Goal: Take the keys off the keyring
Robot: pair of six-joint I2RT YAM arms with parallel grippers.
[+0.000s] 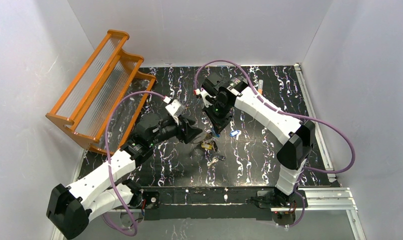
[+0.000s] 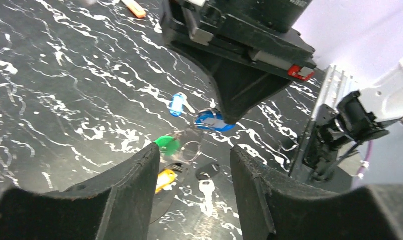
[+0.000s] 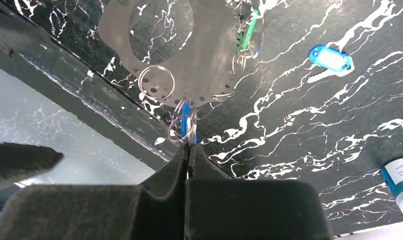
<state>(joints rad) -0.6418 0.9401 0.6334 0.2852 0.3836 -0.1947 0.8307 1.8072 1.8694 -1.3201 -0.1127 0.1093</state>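
Right wrist view: jaws pinch a blue key (image 3: 185,119); container's (image 3: 401,186) print is unreadable.

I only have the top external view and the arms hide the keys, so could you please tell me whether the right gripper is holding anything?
Observer: Yes. The right wrist view shows the right gripper shut on the blue key, which sits at the edge of the flat grey keyring.
Operator: Thank you. Is the left gripper gripping anything too?
Observer: No. In the left wrist view the left gripper is open, with nothing gripped by its fingers.
Operator: What does it face?
Observer: Beyond its fingers that view shows a green key, a yellow-orange key and a silver key.
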